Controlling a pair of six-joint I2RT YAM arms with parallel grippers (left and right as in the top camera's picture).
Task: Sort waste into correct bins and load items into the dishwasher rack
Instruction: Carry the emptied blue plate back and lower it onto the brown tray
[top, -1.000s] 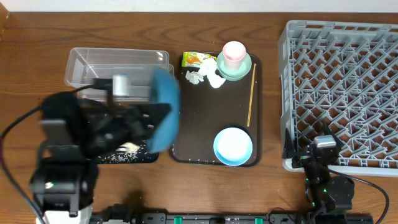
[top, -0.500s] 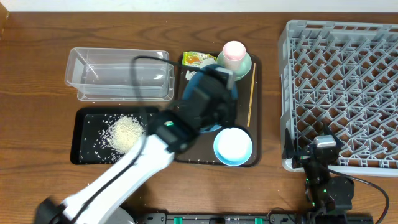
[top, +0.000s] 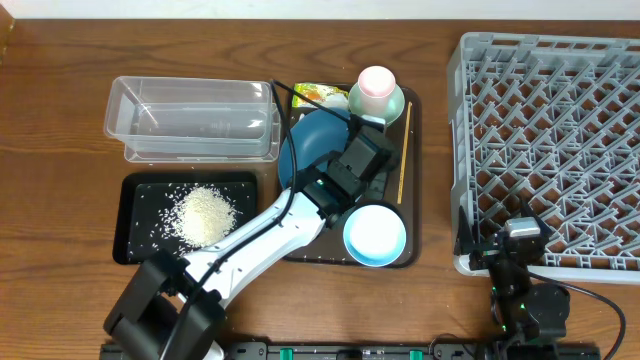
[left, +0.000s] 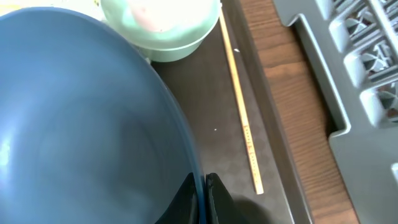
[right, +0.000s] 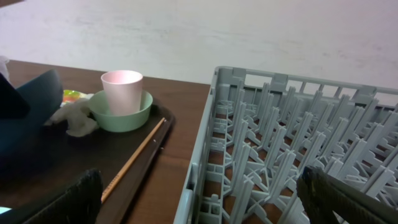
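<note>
My left gripper (top: 345, 168) is shut on the rim of the large dark blue bowl (top: 312, 140), holding it tilted over the back of the brown serving tray (top: 385, 190). In the left wrist view the jaws (left: 202, 199) pinch the bowl's edge (left: 81, 124). A pile of rice (top: 205, 215) lies in the black tray (top: 135, 195). The clear tub (top: 190, 120) holds nothing I can see. The pink cup (top: 376, 85) stands in the mint dish (top: 392, 110). Near them are the wrapper (top: 316, 95), the tissue (right: 73, 118), the wooden stick (top: 403, 150) and the light blue bowl (top: 375, 235). My right gripper (right: 200, 186) stands open by the rack (top: 550, 140).
The rack's near-left corner (right: 205, 143) is right in front of my right gripper, with bare wood between the rack and the serving tray (left: 292, 124). My left arm stretches from the table's front left across the black tray's corner. Loose rice grains are scattered in the black tray.
My left arm has swung right from over the black tray to the brown serving tray, carrying the dark blue bowl. The rice pile now shows in the black tray. The right arm is still.
</note>
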